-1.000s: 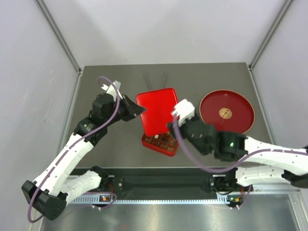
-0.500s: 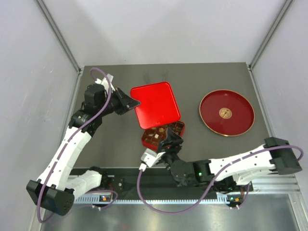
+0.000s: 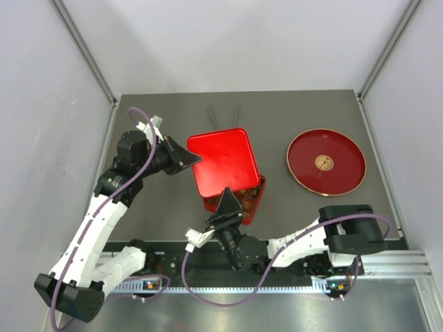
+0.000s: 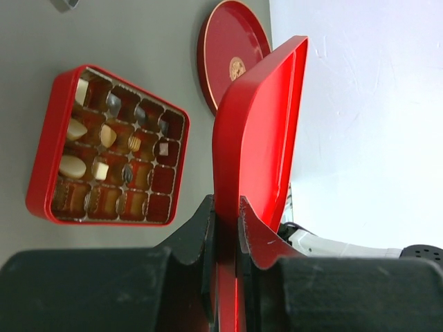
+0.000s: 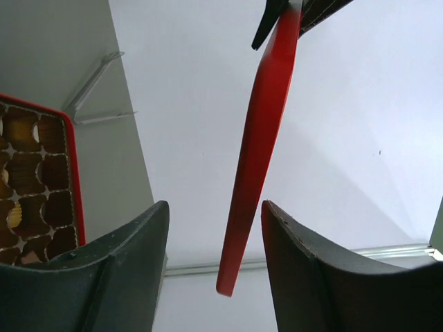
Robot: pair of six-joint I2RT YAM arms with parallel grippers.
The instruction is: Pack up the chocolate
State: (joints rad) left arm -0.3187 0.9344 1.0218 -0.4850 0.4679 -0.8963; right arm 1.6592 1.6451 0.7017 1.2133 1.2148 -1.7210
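The chocolate, dark, tan and cream pieces, fills cells of the red gridded tray on the table. In the top view the red lid hangs tilted over the tray and hides most of it. My left gripper is shut on the lid's edge, holding it edge-on above the table. My right gripper sits at the tray's near side, pointing level toward the back. In the right wrist view its jaws stand open on either side of the lid's near edge, with a gap on each side.
A dark red round plate with a small gold piece at its centre lies at the right. Thin metal tongs rest near the back edge. Grey walls close in the table on three sides.
The right arm has swung from the tray's right side round to its near side, its gripper now at the lid's near edge. The left gripper has shifted the lid slightly.
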